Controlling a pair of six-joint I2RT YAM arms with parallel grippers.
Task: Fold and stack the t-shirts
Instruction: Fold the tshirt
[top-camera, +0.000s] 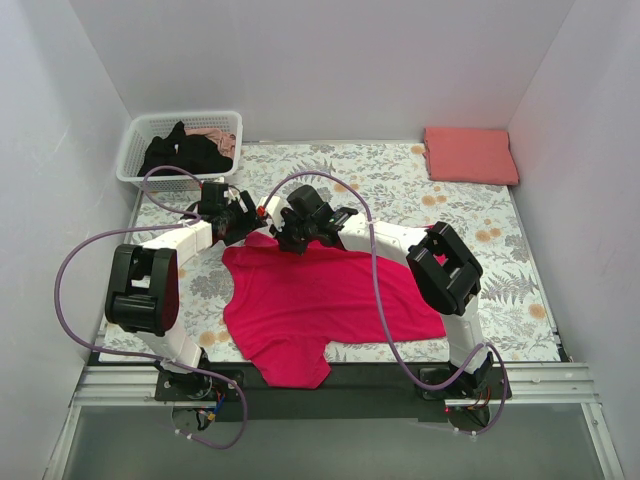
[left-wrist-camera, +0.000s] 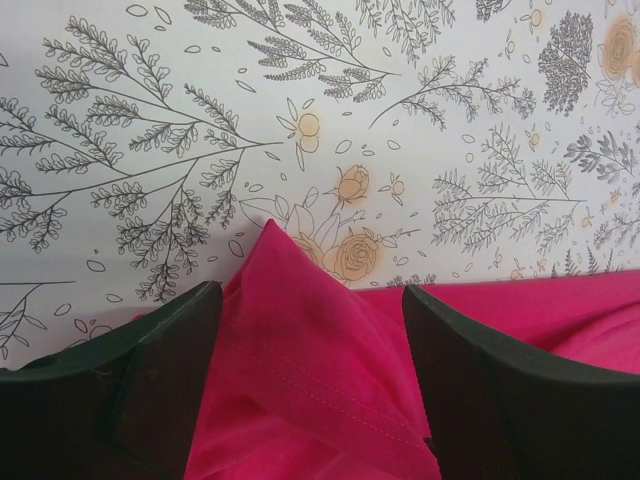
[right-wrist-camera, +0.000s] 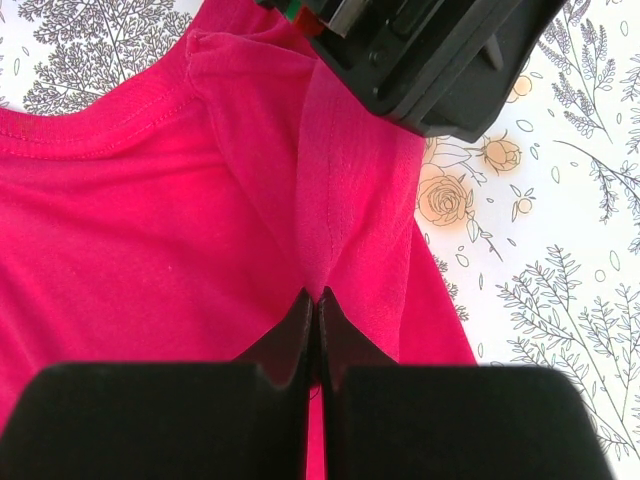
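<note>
Early days imo: one salmon-pink folded t-shirt (top-camera: 470, 155) done, far right on the floral-cloth table (top-camera: 520, 280). The vivid crimson-magenta t-shirt (top-camera: 320, 300) lies unfolded near-centre, black t-shirt (top-camera: 185, 152) waits in the white plastic lattice basket (top-camera: 128, 160) far left. The right tool (right-wrist-camera: 318, 300) pinches crimson fabric by the far sleeve; left tool (left-wrist-camera: 310, 300) gapes wide around a peak. No brands/text readable.

The table (top-camera: 370, 375) is covered by a floral-print cloth (top-camera: 400, 180) (grey ferns and orange blooms on white). A crimson-magenta t-shirt (top-camera: 320, 300) lies spread across the near middle of the cloth, one part reaching over the table's dark near edge. A white lattice basket (top-camera: 135, 150) stands at the far left corner. A salmon-pink t-shirt (top-camera: 470, 155), folded, rests at the far right corner.
</note>
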